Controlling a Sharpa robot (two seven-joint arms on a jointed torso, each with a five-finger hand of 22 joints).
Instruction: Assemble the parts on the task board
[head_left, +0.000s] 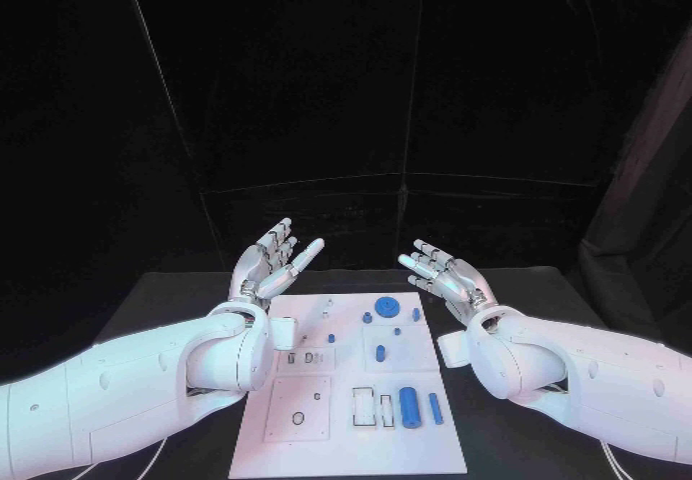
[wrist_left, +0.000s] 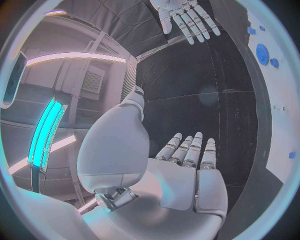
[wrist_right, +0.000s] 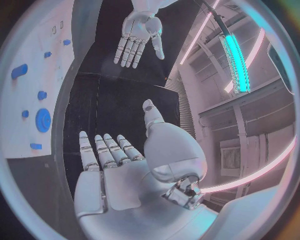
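We see the flat white board (head_left: 325, 420) lying in the middle of the black tabletop (head_left: 173, 300), with small smooth blue parts (head_left: 410, 407) on it, one a round disc (head_left: 387, 305). The shiny left robot hand (head_left: 274, 260) and right robot hand (head_left: 447, 275) float above its far corners, fingers spread wide, holding nothing. From each wrist we see the other hand's palm.

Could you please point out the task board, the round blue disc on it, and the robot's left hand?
task board (head_left: 325, 440), head view, bare near part of the white plate
round blue disc (head_left: 387, 305), head view, its middle
left hand (head_left: 271, 258), head view, open palm

Dim black backdrop – board (head_left: 351, 390) lit pinkish; wrist views fisheye-bent, cyan lamp glare.
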